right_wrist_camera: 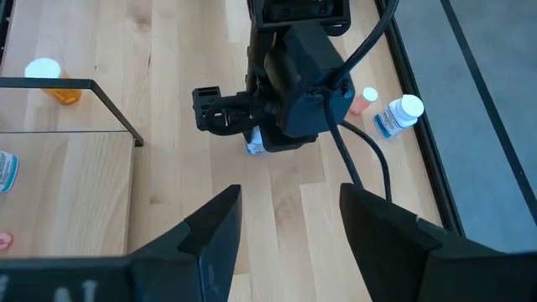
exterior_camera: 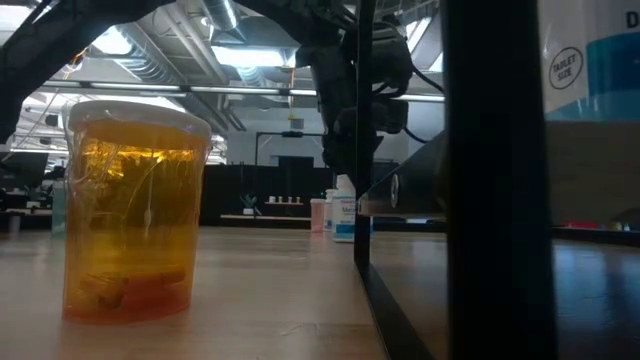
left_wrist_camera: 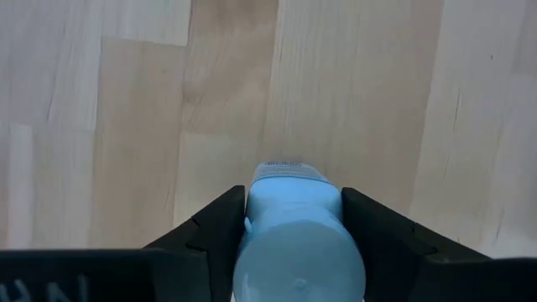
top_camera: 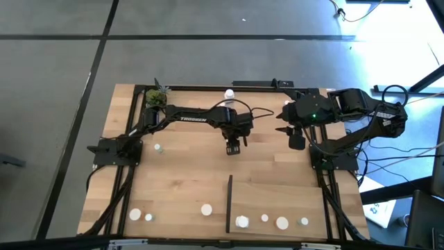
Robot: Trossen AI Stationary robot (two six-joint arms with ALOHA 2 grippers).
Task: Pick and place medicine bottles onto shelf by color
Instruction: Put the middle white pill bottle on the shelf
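Observation:
A light-blue medicine bottle (left_wrist_camera: pixel 294 239) sits between the fingers of my left gripper (top_camera: pixel 234 146), which is shut on it over the middle of the table; the right wrist view shows that bottle (right_wrist_camera: pixel 256 144) under the left gripper (right_wrist_camera: pixel 220 113). My right gripper (right_wrist_camera: pixel 289 197) hangs open and high at the table's right (top_camera: pixel 297 141), with nothing between its fingers. The shelf (top_camera: pixel 291 201) lies at the near right, with a black upright strip (top_camera: pixel 229 205) on its left edge. Several white-topped bottles (top_camera: pixel 282 223) stand on it. My left gripper pinches the light-blue bottle by its two opposite sides (left_wrist_camera: pixel 252 220) between its two fingers (left_wrist_camera: pixel 214 222). The fingers come from above, pointing steeply down along the bottle. The bottle's lower end (right_wrist_camera: pixel 254 149) is at the tabletop; whether it rests there, I cannot tell.
An orange bottle with a white cap (exterior_camera: pixel 135 210) stands near the strip (top_camera: pixel 206 209). More bottles stand at the near left (top_camera: pixel 136 214) and mid left (top_camera: pixel 158 148). A pink one (right_wrist_camera: pixel 362 101) and a standing white-capped one (right_wrist_camera: pixel 398 113) are by the far edge. A small plant (top_camera: pixel 156 97) is at the far left.

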